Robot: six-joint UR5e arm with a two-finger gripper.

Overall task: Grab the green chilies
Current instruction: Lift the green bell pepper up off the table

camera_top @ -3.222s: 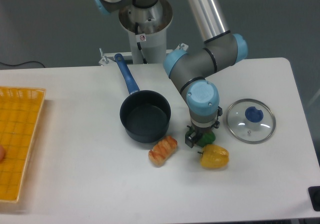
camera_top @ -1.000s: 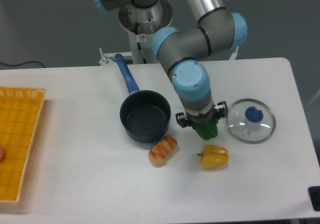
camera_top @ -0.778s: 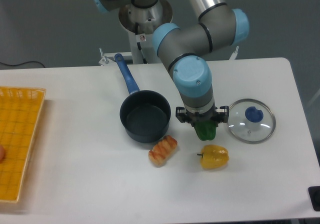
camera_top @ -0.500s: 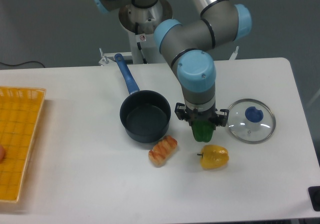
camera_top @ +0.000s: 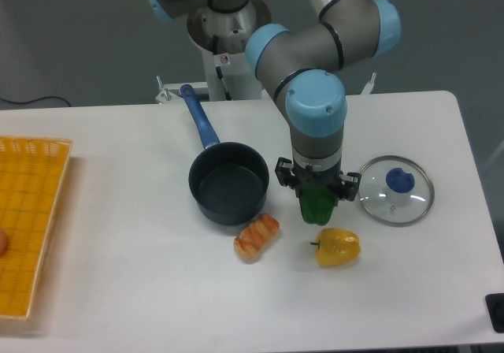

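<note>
Green chilies (camera_top: 317, 207) (really one small glossy green pepper) clamped in jaws of gripper (camera_top: 316, 198), hanging clear of counter (camera_top: 118, 290), toward right half, mid-depth. Yellow pepper (camera_top: 338, 247) just below, nearer front edge. Glass lid (camera_top: 394, 190) to right. Dark pan (camera_top: 228, 183) to left. Orange-striped food piece (camera_top: 257, 237) near front. Yellow basket (camera_top: 27, 223) at left edge.

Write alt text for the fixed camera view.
A robot arm's pincer holds a green pepper above a white table, between a dark saucepan and a glass lid, with a yellow pepper below.
</note>
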